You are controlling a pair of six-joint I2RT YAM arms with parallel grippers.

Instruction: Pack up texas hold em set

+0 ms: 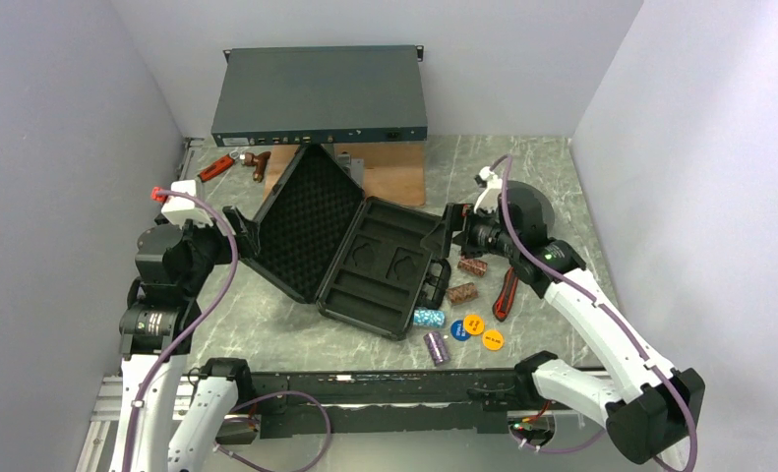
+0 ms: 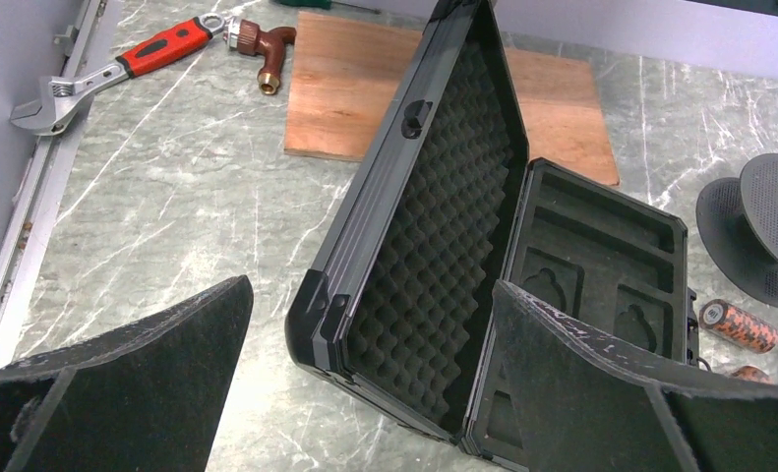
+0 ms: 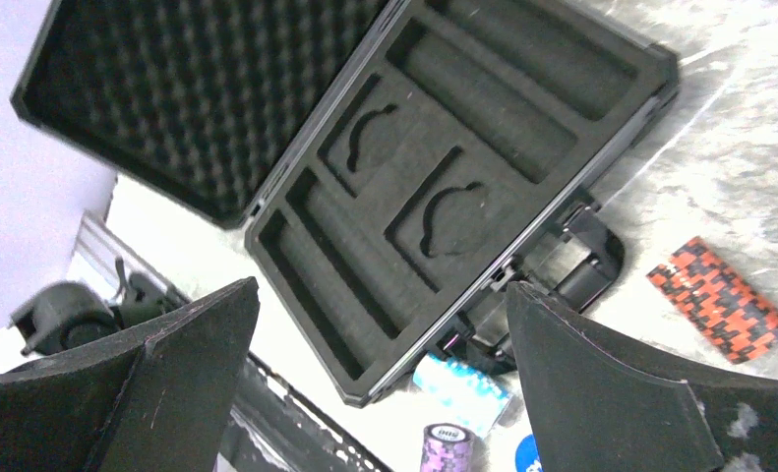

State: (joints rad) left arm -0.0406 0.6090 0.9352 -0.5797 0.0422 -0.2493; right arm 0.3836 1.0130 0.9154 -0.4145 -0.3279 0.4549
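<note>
Matt black case, egg-crate foam lining.

The black-and-white left arm rises from its base and bends inward; the left jaws stand wide apart, nothing between them. The right arm stretches forward and inward, the right jaws equally wide, empty.
</note>
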